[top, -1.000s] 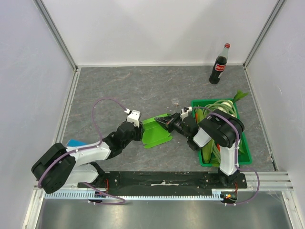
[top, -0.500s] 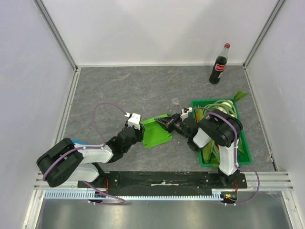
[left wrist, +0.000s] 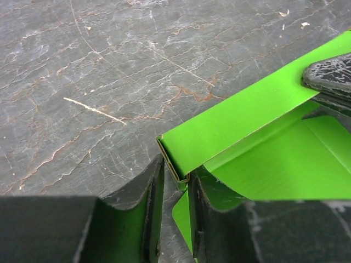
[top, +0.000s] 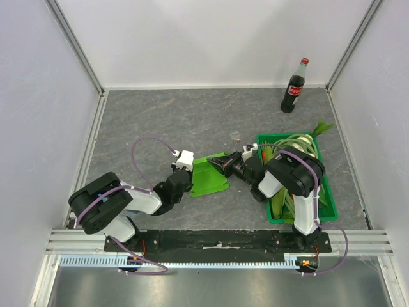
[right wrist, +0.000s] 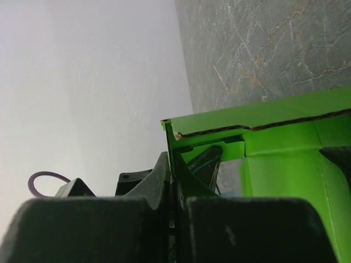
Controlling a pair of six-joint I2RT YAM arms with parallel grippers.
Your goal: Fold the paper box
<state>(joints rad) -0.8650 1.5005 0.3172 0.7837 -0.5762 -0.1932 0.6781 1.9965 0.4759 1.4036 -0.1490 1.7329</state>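
Since a second before, the left arm had swung its shoulder rightward along the near edge. Its left gripper (top: 189, 180) had crept up to the left edge of the small lime-green thin-card paper box (top: 211, 178), jaws narrowing as it went. From above, the paper box lay on the grey stone-patterned table (top: 179, 115) between the two arms. The right gripper (top: 225, 165) was at its far right corner, near the dark-green plastic crate (top: 281, 219) of vegetables. A red-capped glass cola bottle (top: 294, 86) stood well apart at the back.

From the left wrist, the left gripper (left wrist: 175, 183) had a finger either side of a folded corner of the paper box (left wrist: 247, 115). I could not tell whether they pinched it. The right gripper (left wrist: 329, 79) was clamped on the same upright wall further along.

From the right wrist, the right gripper (right wrist: 173, 178) was closed tight on the thin edge of a raised flap of the paper box (right wrist: 285, 148).
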